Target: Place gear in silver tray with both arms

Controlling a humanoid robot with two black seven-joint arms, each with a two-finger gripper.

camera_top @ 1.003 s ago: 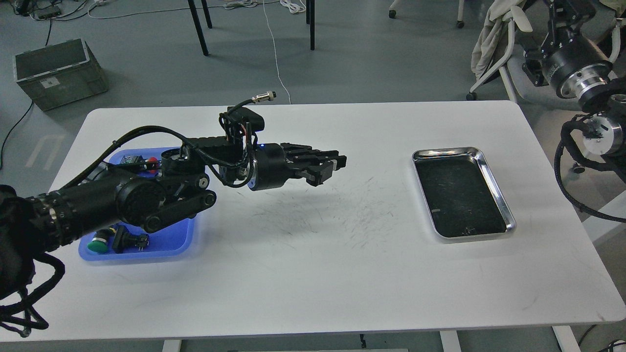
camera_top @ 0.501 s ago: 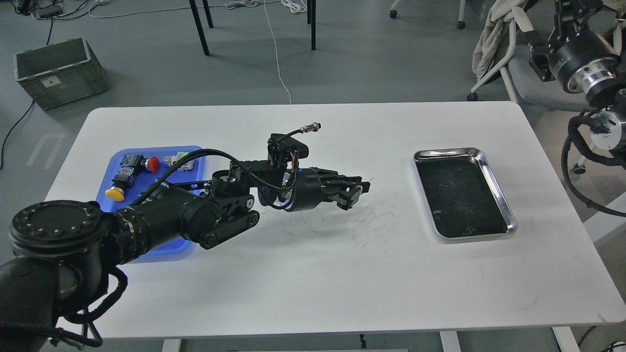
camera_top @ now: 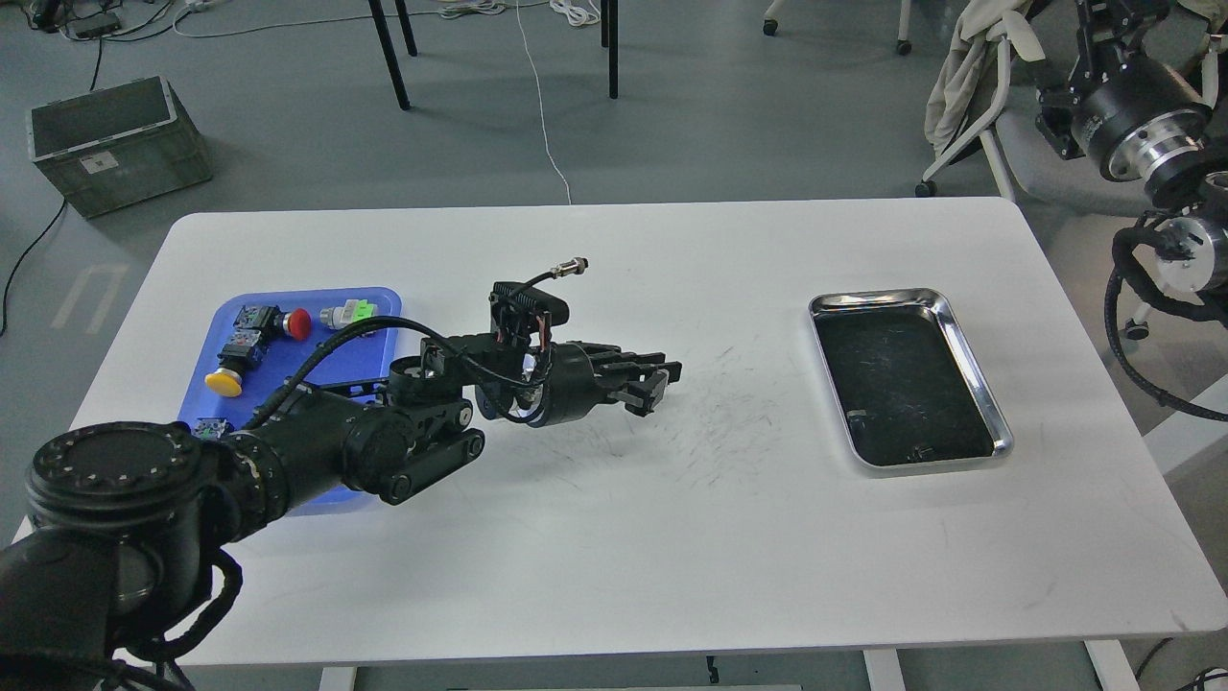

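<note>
silver tray [camera_top: 971, 353] | white scuffed table [camera_top: 614, 537] | grey floor [camera_top: 288, 125]

I see the silver tray [camera_top: 971, 357] lying flat at the table's right, shiny rim, dark scuffed bottom, with maybe 2 small bits near its near edge.

My left arm [camera_top: 384, 441] reaches rightward over the table's middle; my right arm [camera_top: 1146, 144] stays off the far right edge.

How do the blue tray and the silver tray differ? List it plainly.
The blue tray is matte plastic; the silver tray is shiny steel with a dark scuffed bottom. The blue tray holds push-button parts; the silver tray looks nearly bare, only small specks showing. The blue tray sits at the table's left, partly hidden by the left arm; the silver tray sits right, fully visible. Both are rectangular with rounded corners and raised rims.
</note>
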